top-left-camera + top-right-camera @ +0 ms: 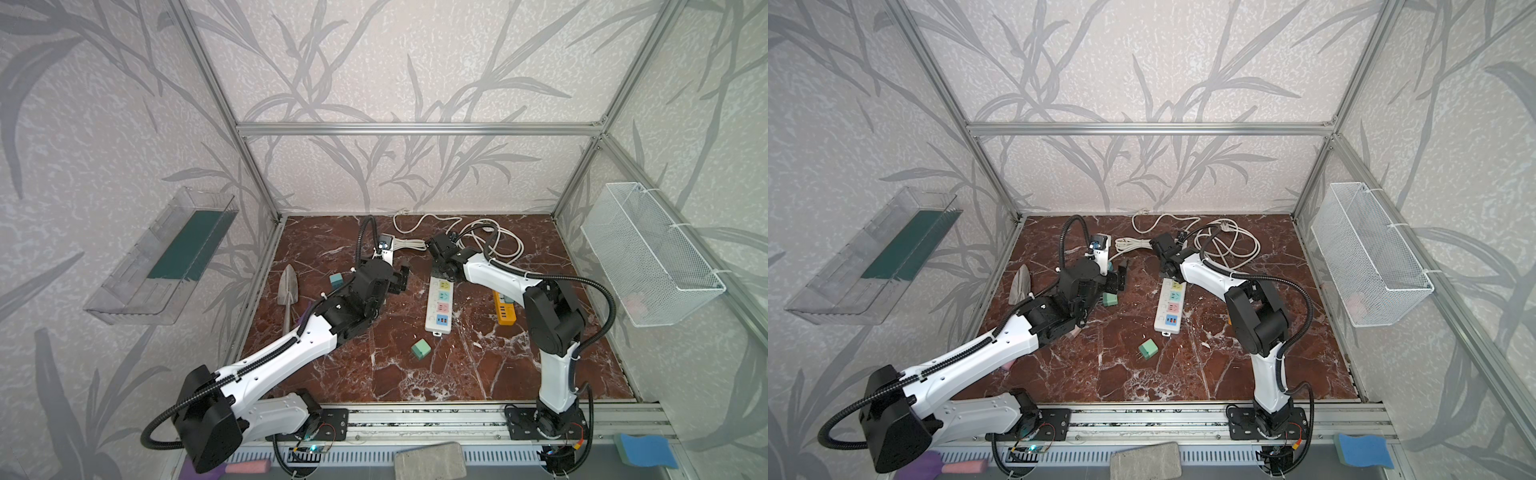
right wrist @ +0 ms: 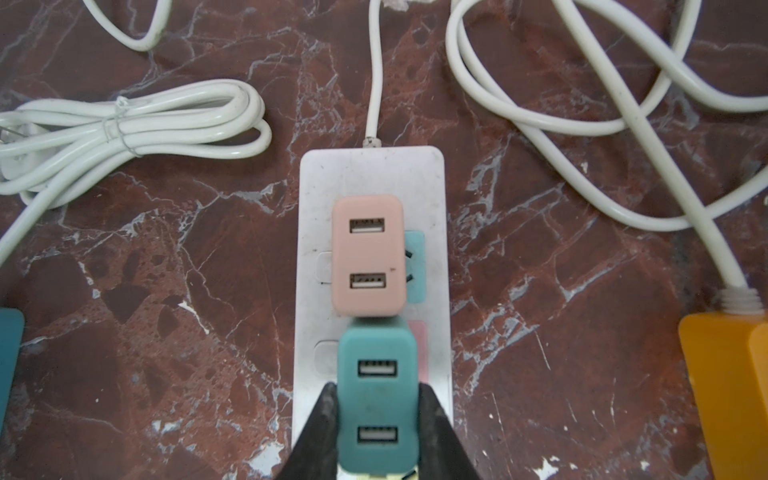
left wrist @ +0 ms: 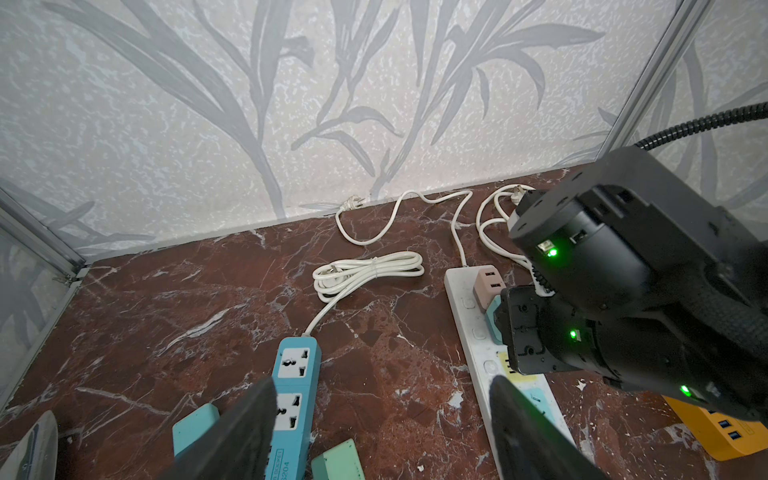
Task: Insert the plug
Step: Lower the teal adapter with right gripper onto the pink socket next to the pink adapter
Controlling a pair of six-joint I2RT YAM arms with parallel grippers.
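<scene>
- The right tool [image 2: 377, 392] clamps the teal plug [image 2: 376, 345] over the white power strip [image 2: 370, 174], just beside the pink adapter [image 2: 368, 253].
- Whether its pins are seated is hidden; press straight down, keeping it square.
- The left tool [image 3: 382, 386] hangs open, empty.

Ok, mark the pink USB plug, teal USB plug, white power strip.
pink USB plug [image 2: 368, 253]: right wrist view, top face.
teal USB plug [image 2: 377, 399]: right wrist view, top face.
white power strip [image 2: 370, 174]: right wrist view, cord end.
</scene>
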